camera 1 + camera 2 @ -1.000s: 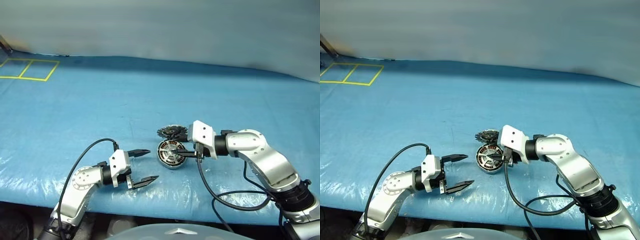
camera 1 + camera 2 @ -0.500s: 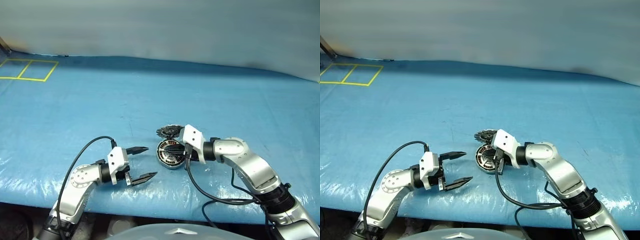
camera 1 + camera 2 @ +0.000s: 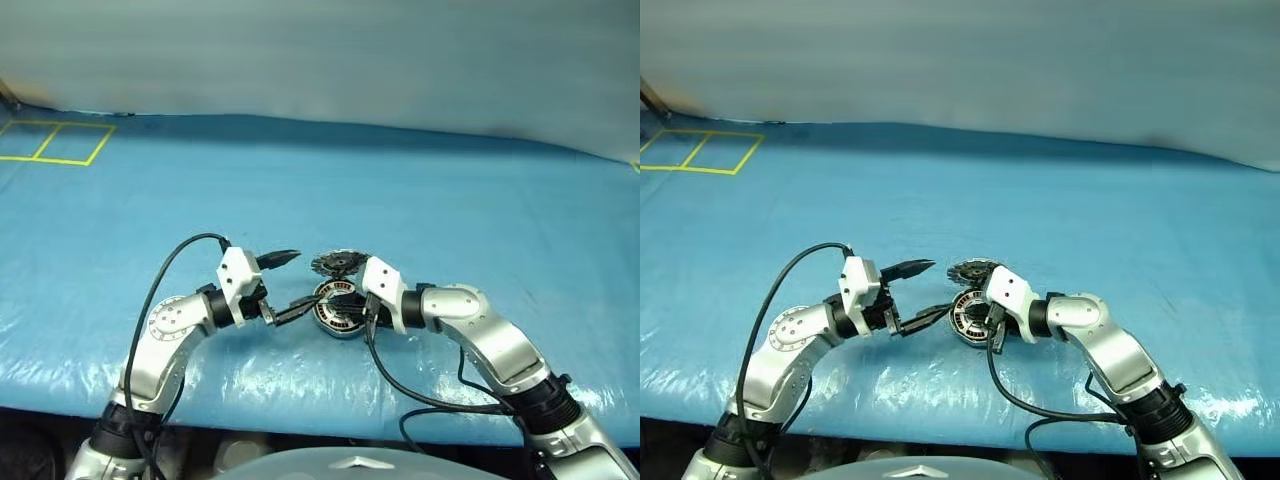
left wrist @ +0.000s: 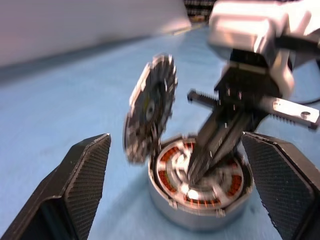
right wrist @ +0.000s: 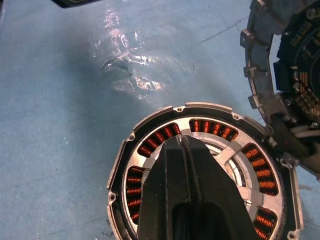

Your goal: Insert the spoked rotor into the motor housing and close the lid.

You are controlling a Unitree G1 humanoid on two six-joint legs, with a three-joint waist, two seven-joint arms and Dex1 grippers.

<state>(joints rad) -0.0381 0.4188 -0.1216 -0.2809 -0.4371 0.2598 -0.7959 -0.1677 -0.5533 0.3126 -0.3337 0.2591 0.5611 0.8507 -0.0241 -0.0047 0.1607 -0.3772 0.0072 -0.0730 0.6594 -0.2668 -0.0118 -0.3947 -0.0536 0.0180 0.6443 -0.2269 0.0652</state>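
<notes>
The motor housing [image 3: 340, 329] stands on the blue sheet with copper windings inside. Its lid [image 3: 338, 264] is hinged open at the far side, standing nearly upright with the toothed face [image 4: 150, 107] showing. The spoked rotor [image 5: 231, 159] appears to lie inside the housing, silver spokes crossing the windings. My right gripper [image 5: 182, 142] is shut, its tips down on the centre hub. My left gripper [image 3: 291, 283] is open just left of the housing, fingers [image 4: 82, 175] spread either side of it, touching nothing.
A blue plastic sheet covers the table. Yellow taped squares [image 3: 55, 140] mark the far left corner. Black cables loop from both wrists, and the right one [image 3: 420, 395] hangs near the table's front edge.
My left gripper has risen and moved toward the far side, still open. My right gripper has shut and dropped its tips into the housing's centre.
</notes>
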